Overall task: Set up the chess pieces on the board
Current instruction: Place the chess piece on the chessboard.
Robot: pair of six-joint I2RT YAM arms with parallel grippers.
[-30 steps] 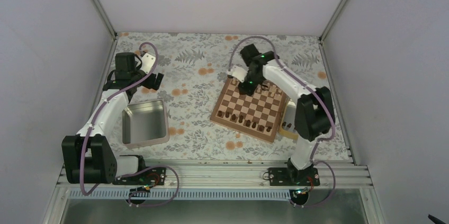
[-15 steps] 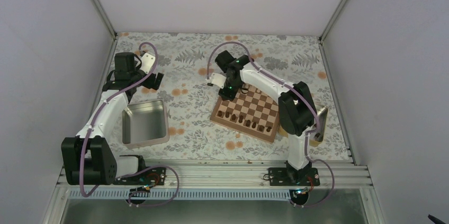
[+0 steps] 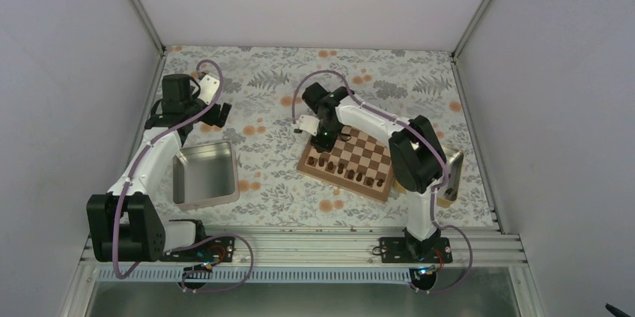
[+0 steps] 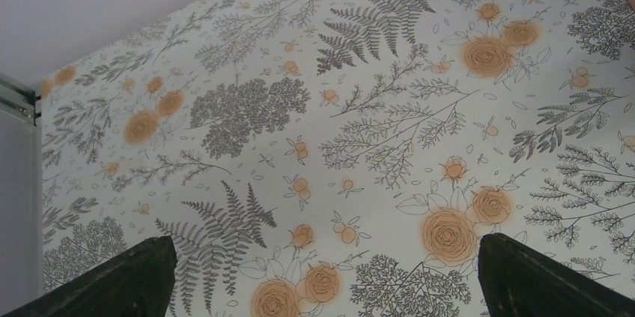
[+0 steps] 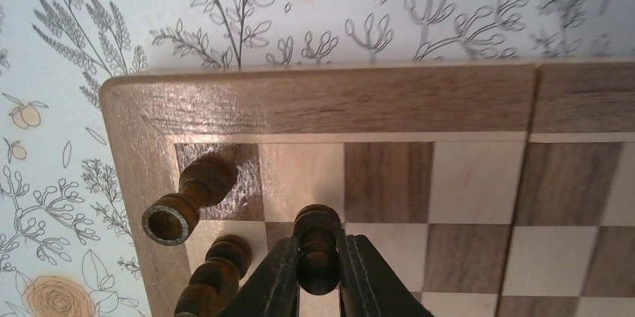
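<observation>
The board lies right of centre on the flowered table, with dark chess pieces lined along its near edge. My right gripper hangs over the board's near left corner. In the right wrist view it is shut on a dark turned chess piece, over the squares just inside the corner of the board. Two more dark pieces stand beside it on the corner squares. My left gripper is open over bare tablecloth, far left of the board.
An open grey metal tin sits at the left, near my left arm. A light wooden tray shows at the board's right side, partly behind my right arm's elbow.
My right gripper swung left along the board's far edge to its left edge, then came slightly nearer. The left arm has not moved.
</observation>
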